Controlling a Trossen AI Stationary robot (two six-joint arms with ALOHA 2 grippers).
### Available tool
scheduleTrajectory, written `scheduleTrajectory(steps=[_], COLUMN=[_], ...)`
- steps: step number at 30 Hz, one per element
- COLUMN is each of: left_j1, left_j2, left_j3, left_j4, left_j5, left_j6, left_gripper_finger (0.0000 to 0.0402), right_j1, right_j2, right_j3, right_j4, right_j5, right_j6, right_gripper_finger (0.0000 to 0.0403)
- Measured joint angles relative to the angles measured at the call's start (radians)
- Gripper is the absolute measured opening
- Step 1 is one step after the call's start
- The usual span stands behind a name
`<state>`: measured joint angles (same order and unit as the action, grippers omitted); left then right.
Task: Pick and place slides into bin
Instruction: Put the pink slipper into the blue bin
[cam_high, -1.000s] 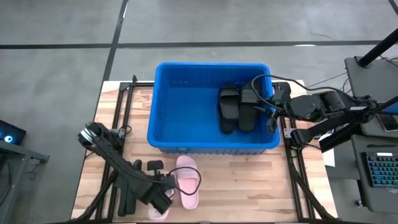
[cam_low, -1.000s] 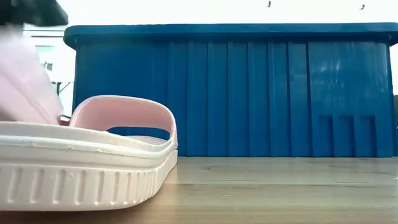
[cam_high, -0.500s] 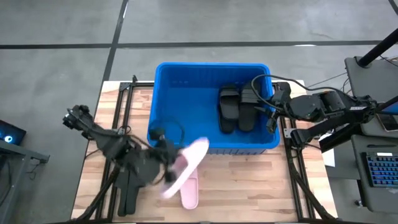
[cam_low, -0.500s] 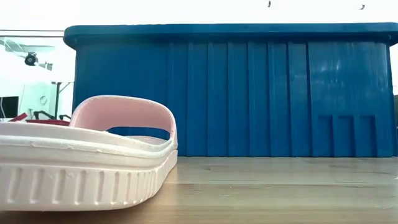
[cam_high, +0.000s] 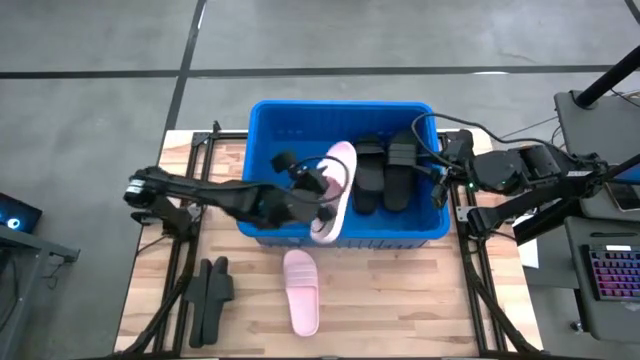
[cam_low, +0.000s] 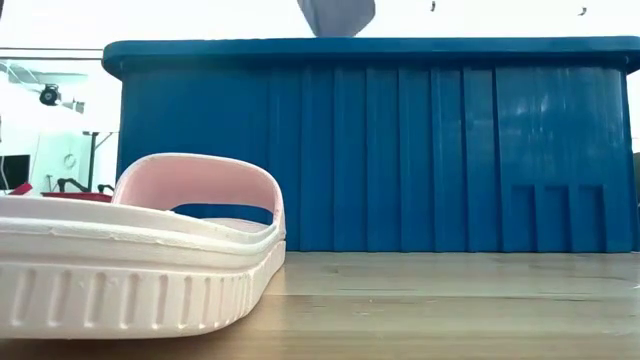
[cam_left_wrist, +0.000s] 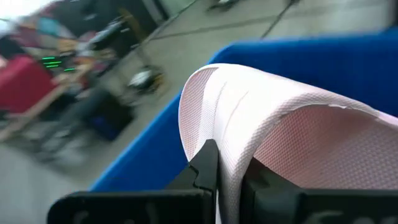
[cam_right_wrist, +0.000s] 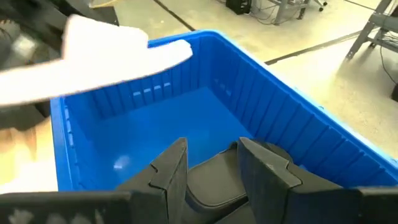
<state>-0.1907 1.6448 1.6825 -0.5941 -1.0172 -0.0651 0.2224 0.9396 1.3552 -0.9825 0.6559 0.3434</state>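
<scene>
One pale pink slide (cam_high: 335, 190) hung tilted over the middle of the blue bin (cam_high: 275, 225), above its floor, pinched by the left hand (cam_high: 318, 185), whose fingers (cam_left_wrist: 205, 167) were clamped on the slide's edge in the left wrist view. The left arm reached in across the bin's 9 o'clock wall. Two black slides (cam_high: 381, 176) lay side by side on the bin floor toward 3 o'clock, just beside the raised pink one. The second pink slide (cam_high: 301, 291) lay flat on the bench (cam_high: 400, 300) at 6 o'clock of the bin, near its front wall, strap up in the low view. More black slides (cam_high: 210, 298) lay on the bench at about 8 o'clock. The right hand (cam_high: 440, 170) sat at the bin's 3 o'clock rim, its fingers (cam_right_wrist: 171, 168) parted a little, holding nothing, above a black slide.
</scene>
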Motion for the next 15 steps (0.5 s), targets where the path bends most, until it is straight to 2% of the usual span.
scheduleTrajectory(steps=[3,10,12,15], left_j1=[0.068,0.247,0.292,0.345], left_j2=[0.061,0.184,0.208,0.237], left_j3=[0.004,0.014,0.014,0.014], left_j4=[0.002,-0.008,-0.027,-0.019], left_j5=[-0.071,-0.066,-0.031,0.082], left_j6=[0.065,0.076,0.098,0.133], left_gripper_finger=[0.0,0.0,0.0,0.0], right_j1=[0.0,0.0,0.0,0.0], right_j2=[-0.011,-0.036,-0.047,-0.064], right_j3=[0.0,0.013,0.016,0.016], right_j4=[0.0,-0.001,0.0,-0.001], right_j5=[0.001,0.025,0.047,0.109], right_j6=[0.004,0.04,0.053,0.053], right_gripper_finger=[0.0132,0.0132,0.0132,0.0132])
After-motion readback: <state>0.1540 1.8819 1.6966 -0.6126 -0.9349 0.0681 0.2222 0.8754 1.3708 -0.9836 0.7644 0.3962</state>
